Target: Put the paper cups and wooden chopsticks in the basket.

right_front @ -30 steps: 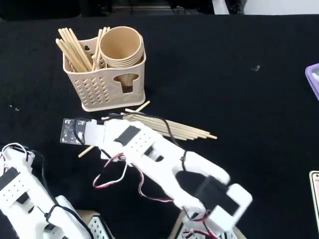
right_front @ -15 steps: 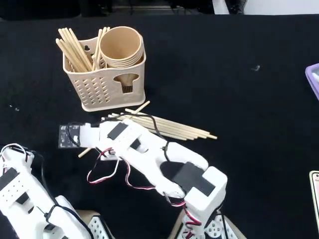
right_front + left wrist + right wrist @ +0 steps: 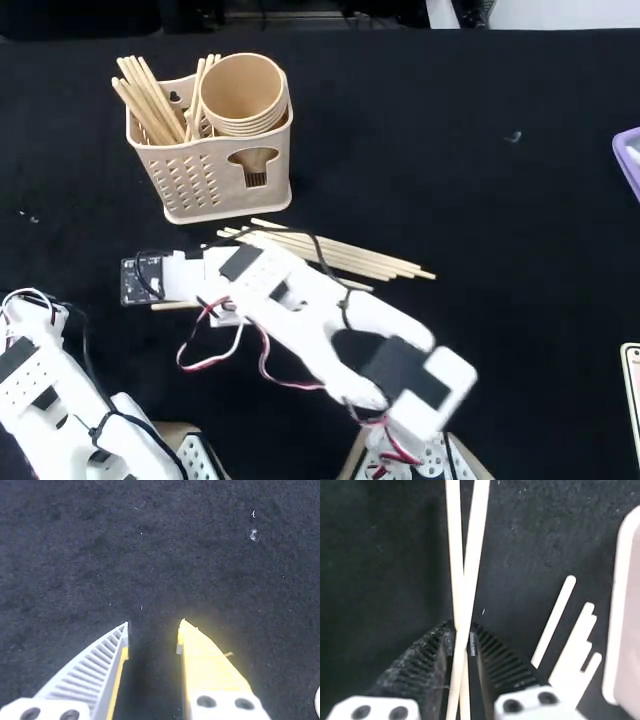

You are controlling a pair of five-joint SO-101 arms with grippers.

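Since a second ago the right arm has drawn its wrist slightly nearer the front edge. The slanted stick whose tip lay beside the basket is gone from that spot, and a stick now shows nearly level under the wrist.

The black tabletop carries everything. The right arm lies stretched across its near middle, while the left arm sits at the near left corner, well apart from the work. The basket stands upright toward the far left, already holding the stacked paper cups and a bundle of chopsticks leaning out of its other compartment. A loose pile of chopsticks lies flat just in front of the basket, partly under the right arm.

The right gripper has its jaws clamped on a crossed pair of chopsticks, which run out lengthwise past the tips. The left gripper hangs over bare cloth with its jaws apart and nothing between them.

The held pair lies low, with its long axis roughly across the tabletop. The basket's mouth is farther back and higher, so the next move likely calls for lifting and tipping the pair toward upright. The right arm is much the nearer.
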